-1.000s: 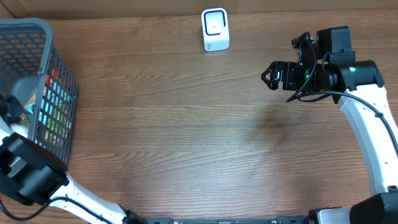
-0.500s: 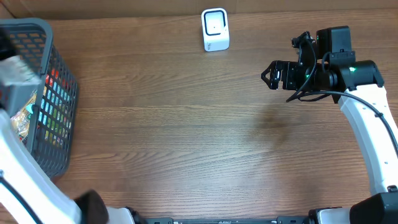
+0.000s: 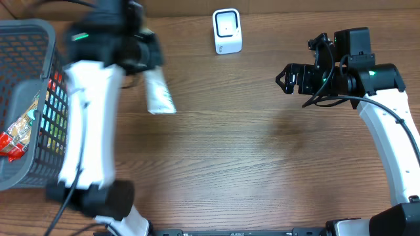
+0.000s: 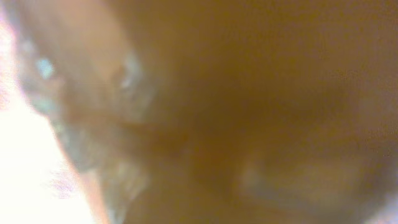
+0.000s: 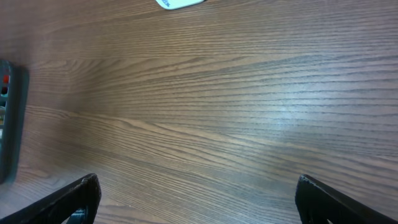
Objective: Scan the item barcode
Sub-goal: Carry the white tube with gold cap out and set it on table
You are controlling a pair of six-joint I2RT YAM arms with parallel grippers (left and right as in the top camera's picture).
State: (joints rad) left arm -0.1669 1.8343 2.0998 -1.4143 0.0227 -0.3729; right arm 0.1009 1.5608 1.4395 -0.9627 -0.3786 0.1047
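Note:
In the overhead view my left arm is motion-blurred above the table, just right of the basket. My left gripper (image 3: pixel 147 62) is shut on a white packet-like item (image 3: pixel 159 96) that hangs down toward the wood. No barcode can be made out on it. The white scanner (image 3: pixel 227 31) stands at the table's far edge, to the right of the item; its lower edge (image 5: pixel 180 3) shows in the right wrist view. My right gripper (image 3: pixel 287 78) hovers open and empty at the right, (image 5: pixel 196 205) its jaws wide apart over bare wood. The left wrist view is one brown blur.
A grey wire basket (image 3: pixel 41 98) sits at the left edge with colourful snack packets (image 3: pixel 16 134) inside; its corner (image 5: pixel 11 118) shows in the right wrist view. Bare wooden table (image 3: pixel 223 144) lies between the two arms.
My left arm has swung up out of the basket and to the right, carrying the white item over the table. The right arm has not moved.

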